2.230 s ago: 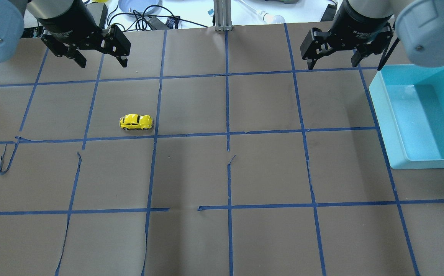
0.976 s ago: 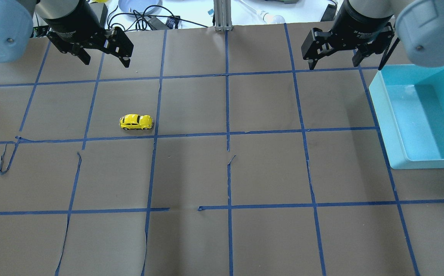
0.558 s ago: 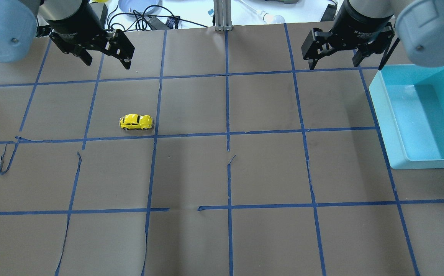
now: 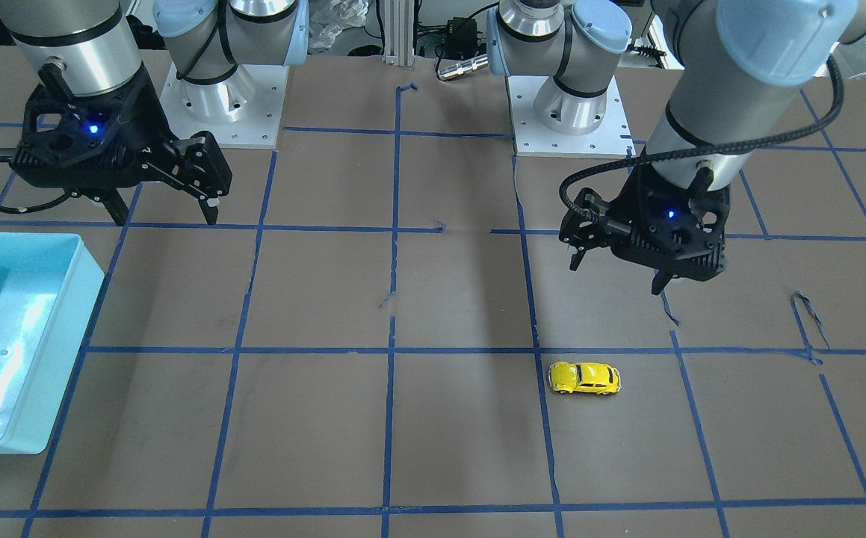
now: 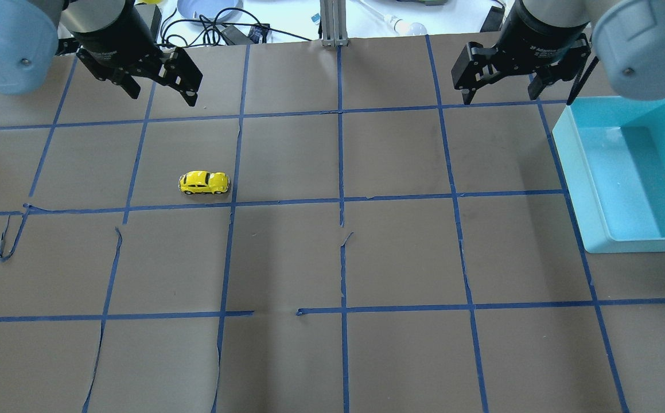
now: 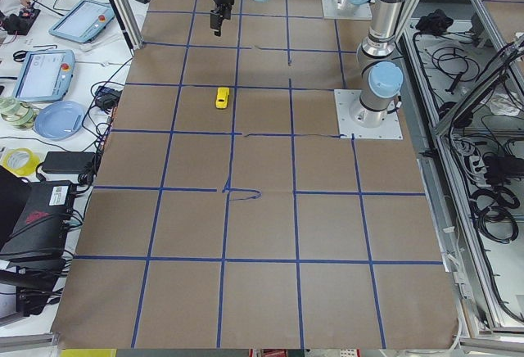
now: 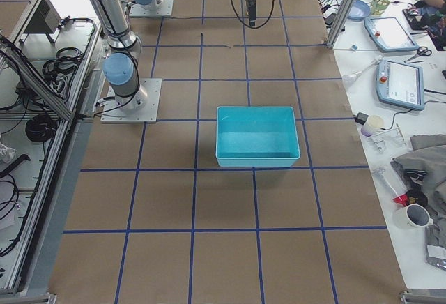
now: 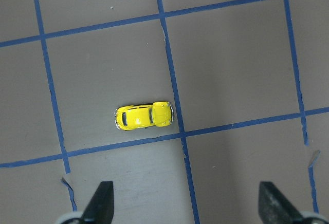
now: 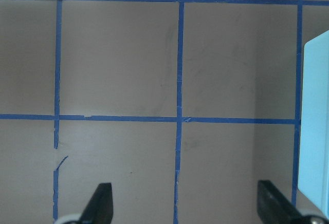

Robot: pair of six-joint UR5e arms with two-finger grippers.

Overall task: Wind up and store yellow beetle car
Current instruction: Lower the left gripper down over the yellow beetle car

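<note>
We hold our left gripper (image 5: 163,97) above the surface (image 5: 366,258) with its fingers spread wide. The yellow beetle car (image 5: 204,183) stands on its wheels below and ahead of the fingertips, apart from them, lying lengthwise along the gripper's opening in the wrist view. Our right gripper (image 5: 499,97) hangs with its fingers spread too, well apart from the car, with the light-blue bin (image 5: 573,172) near its outer side.

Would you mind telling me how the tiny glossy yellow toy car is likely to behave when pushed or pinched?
Standing on its wheels, the tiny glossy yellow toy car would probably roll if nudged lengthwise. Its rounded, shiny body may slip from a pinch. Being so small, it is likely light.
</note>
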